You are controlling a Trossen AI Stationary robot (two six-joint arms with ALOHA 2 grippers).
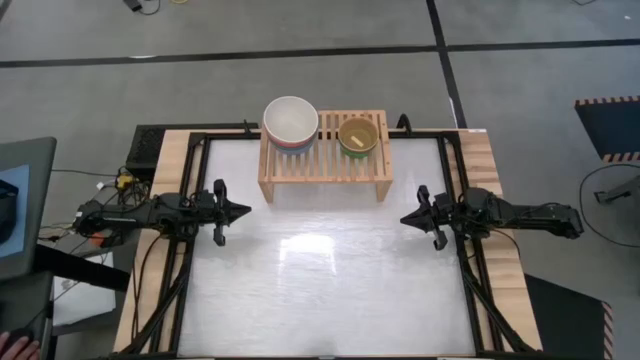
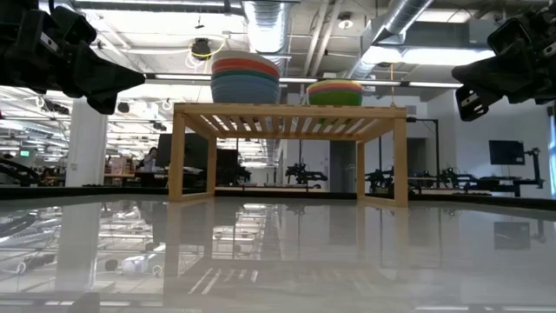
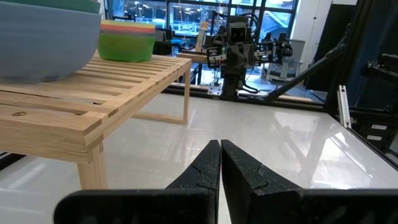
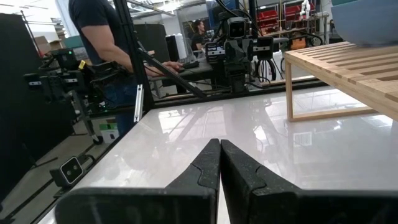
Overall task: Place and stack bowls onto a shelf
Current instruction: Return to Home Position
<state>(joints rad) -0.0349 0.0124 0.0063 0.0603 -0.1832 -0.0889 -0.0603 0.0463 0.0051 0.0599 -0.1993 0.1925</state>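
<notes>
The table top is a glossy white sheet framed by black rails, with bare wooden boards along both sides; in the low view it mirrors the ceiling lights and the shelf's legs. The light-wood shelf stands at the middle of the far edge, its slatted top carrying two stacks. On its left part sits the stack of large bowls, the cream white bowl on top, a red band under it and the slate blue bowl at the bottom. On its right part, apart from the first, is the stack of small bowls, with the lime green bowl lowest and thin coloured rims above it. The left gripper hangs above the table's left side, fingers pressed together and holding nothing; the right gripper faces it from the right side, likewise closed and empty. Both are well apart from the shelf. Around the table lies a grey floor crossed by black tape lines. The room beyond shows ceiling ducts, other robot stands and a person in a dark shirt at a bench.
</notes>
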